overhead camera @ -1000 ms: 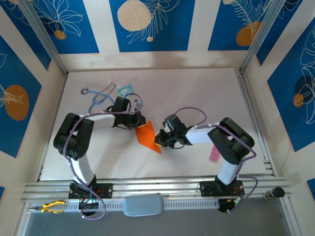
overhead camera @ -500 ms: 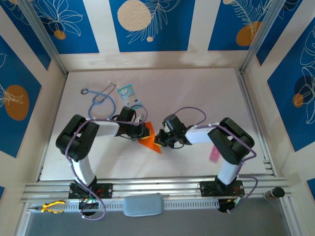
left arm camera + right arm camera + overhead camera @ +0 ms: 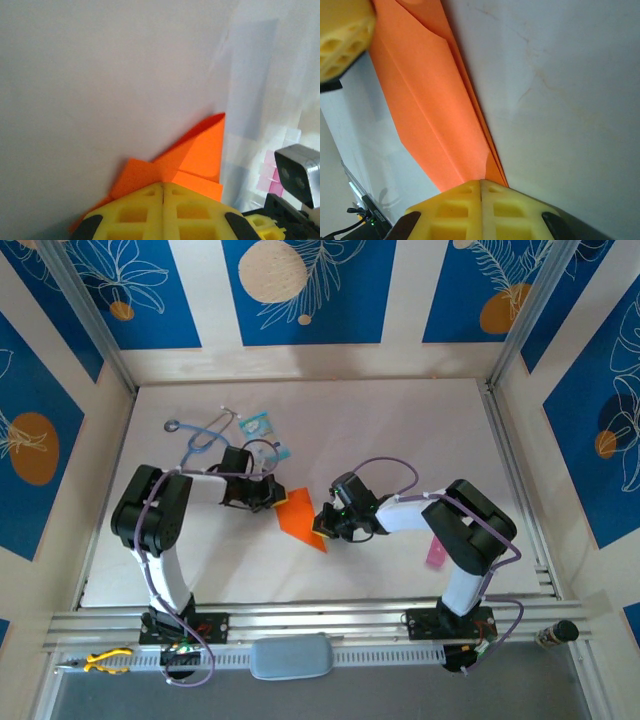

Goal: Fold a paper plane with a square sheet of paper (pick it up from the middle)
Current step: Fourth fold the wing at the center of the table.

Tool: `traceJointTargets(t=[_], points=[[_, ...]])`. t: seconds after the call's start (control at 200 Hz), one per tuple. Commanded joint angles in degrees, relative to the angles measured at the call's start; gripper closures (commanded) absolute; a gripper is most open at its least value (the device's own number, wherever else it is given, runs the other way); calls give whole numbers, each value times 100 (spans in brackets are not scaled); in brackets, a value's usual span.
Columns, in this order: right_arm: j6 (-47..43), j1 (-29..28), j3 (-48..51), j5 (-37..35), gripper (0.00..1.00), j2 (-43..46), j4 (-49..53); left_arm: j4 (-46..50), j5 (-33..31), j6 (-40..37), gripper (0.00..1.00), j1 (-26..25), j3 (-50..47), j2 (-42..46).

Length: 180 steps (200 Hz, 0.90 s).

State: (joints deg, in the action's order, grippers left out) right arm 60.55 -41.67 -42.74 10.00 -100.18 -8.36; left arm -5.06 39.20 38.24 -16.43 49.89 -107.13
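- Nearest, right claw (image 3: 481, 182): closed tight, tips on the near right edge of the paper plane (image 3: 298, 512), same place as a second ago. Cannot tell if pinching or only pressing.
- A little farther, left claw (image 3: 163, 185): closed too, now pulled back from over the paper to its far left corner.
- Probably means one pressing pass along a crease done, with more folds left.
- Between both claws, flat on the table (image 3: 420, 420): bright orange, long tapered shape, sharp tip toward the near side, layered folds, one crease along the length.
- Farthest: stethoscope (image 3: 172, 425) and light-blue packet (image 3: 256, 423), well apart from the work.
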Motion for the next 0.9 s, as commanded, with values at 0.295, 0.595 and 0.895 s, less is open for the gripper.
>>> traceJointTargets(t=[0.295,0.595,0.895], points=[[31,-69,132,-341,99,-145,1007,252,-139,-261,100,419,232,77],[22,-69,108,-342,99,-141,1020,439,-10,-212,99,259,258,596],[15,-68,107,-350,99,-94,1016,364,174,-204,99,-353,395,310]])
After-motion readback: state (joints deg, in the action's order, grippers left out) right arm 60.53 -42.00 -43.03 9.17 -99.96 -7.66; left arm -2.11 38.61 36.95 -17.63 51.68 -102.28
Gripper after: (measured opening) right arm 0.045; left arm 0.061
